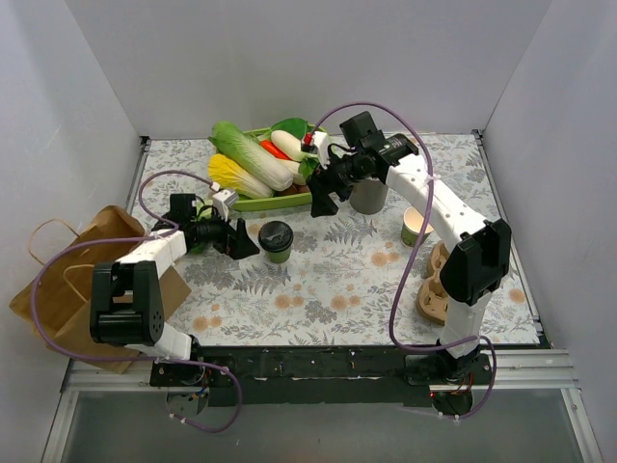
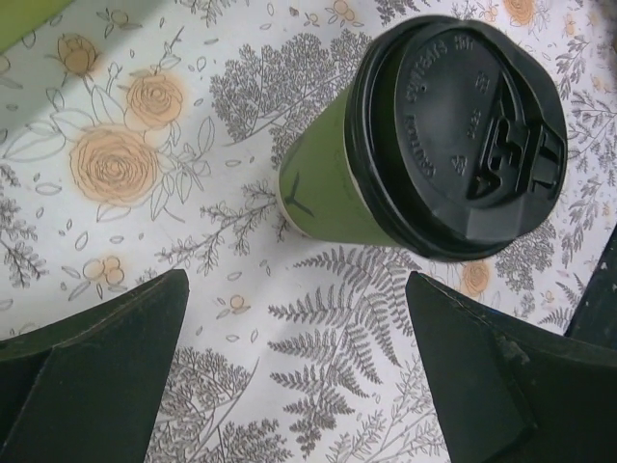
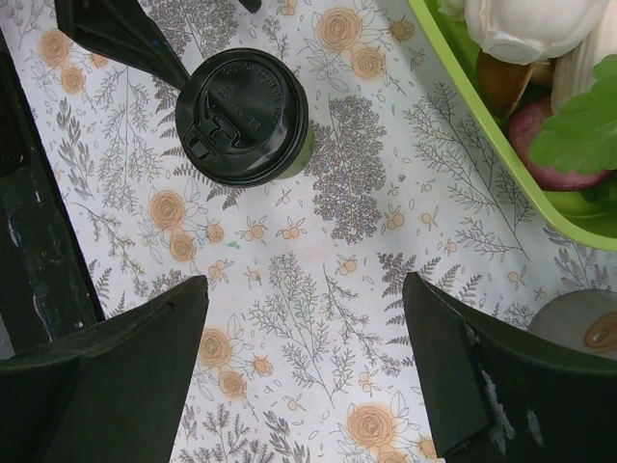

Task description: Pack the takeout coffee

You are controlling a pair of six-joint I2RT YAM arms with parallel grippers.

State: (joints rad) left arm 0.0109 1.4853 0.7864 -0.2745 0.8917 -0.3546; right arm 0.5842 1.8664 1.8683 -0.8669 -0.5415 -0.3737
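The takeout coffee, a dark-green paper cup with a black lid, stands upright on the floral tablecloth. It also shows in the left wrist view and the right wrist view. My left gripper is open and empty just left of the cup, apart from it; in its own view the gripper has bare cloth between the jaws. My right gripper is open and empty, hovering behind and right of the cup; its own view shows only cloth between the jaws.
A brown paper bag lies at the table's left edge. A green tray of toy vegetables sits at the back. A grey holder, a lidless green cup and a moulded-pulp cup carrier stand at the right.
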